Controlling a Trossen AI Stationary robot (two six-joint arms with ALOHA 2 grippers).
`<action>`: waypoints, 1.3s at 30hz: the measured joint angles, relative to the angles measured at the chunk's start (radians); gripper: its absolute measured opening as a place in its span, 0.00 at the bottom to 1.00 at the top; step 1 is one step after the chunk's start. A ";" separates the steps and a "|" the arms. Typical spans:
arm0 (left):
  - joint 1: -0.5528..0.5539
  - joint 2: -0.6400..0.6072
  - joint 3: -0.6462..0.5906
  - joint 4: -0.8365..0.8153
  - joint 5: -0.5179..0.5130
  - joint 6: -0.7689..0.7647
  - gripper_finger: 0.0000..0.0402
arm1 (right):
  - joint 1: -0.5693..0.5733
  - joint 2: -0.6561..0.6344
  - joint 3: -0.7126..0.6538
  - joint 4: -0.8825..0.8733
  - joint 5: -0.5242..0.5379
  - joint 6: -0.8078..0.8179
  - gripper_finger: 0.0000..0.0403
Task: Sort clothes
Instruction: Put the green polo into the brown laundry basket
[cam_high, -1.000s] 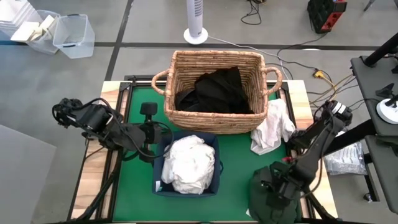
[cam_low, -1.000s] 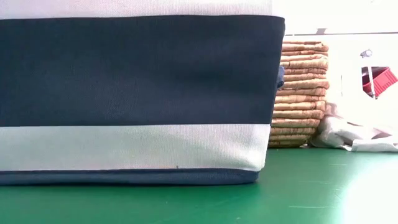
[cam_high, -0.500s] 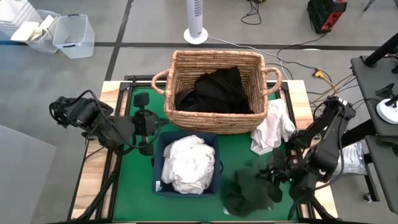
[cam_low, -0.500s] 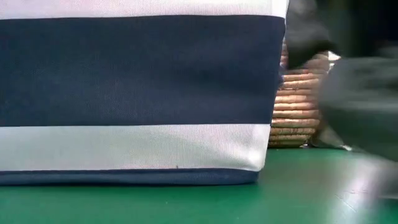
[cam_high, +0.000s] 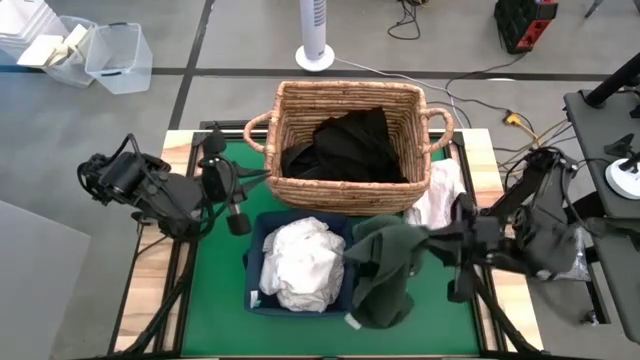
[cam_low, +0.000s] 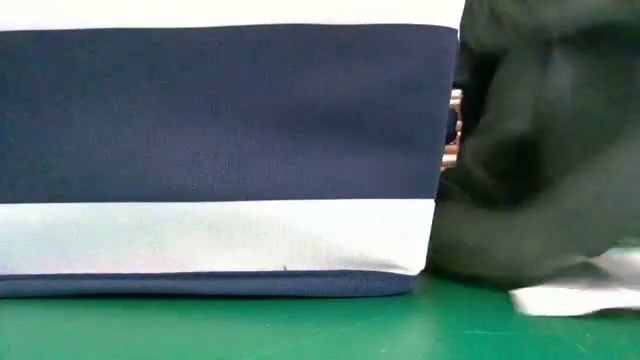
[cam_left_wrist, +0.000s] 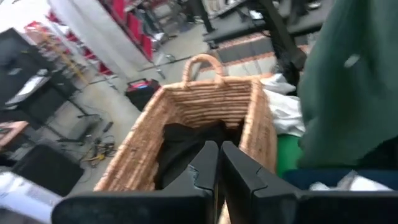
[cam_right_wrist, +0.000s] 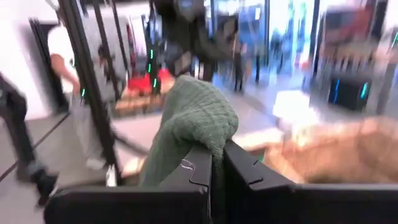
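Sort partly done: left gripper (cam_high: 238, 222), fingers pressed together, empty, waits left of the wicker basket (cam_high: 300, 170) of black clothes (cam_high: 345, 145); white clothes (cam_high: 300, 262) fill the navy bin (cam_high: 256, 262); right gripper (cam_high: 428, 240) pinches 1 green garment (cam_high: 385, 270) aloft beside it; 1 white garment (cam_high: 440, 205) remains on the mat.

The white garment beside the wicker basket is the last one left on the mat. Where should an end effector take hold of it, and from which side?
Grip the white garment on its raised, bunched folds, coming straight down from above. It lies crumpled on the mat against the basket, so a side approach looks blocked there, and the flat edges offer little to pinch. The right end effector holds the green garment and would have to drop it first.
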 joint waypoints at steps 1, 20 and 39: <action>0.000 0.001 0.003 0.006 -0.020 0.000 0.00 | -0.004 0.000 0.010 0.083 0.001 -0.109 0.02; 0.000 0.009 0.035 0.036 -0.127 -0.036 0.00 | -0.138 0.130 0.448 0.460 -0.403 -0.899 0.02; 0.000 0.006 0.101 0.041 -0.166 -0.007 0.00 | -0.406 0.380 0.895 0.601 -0.694 -1.012 0.02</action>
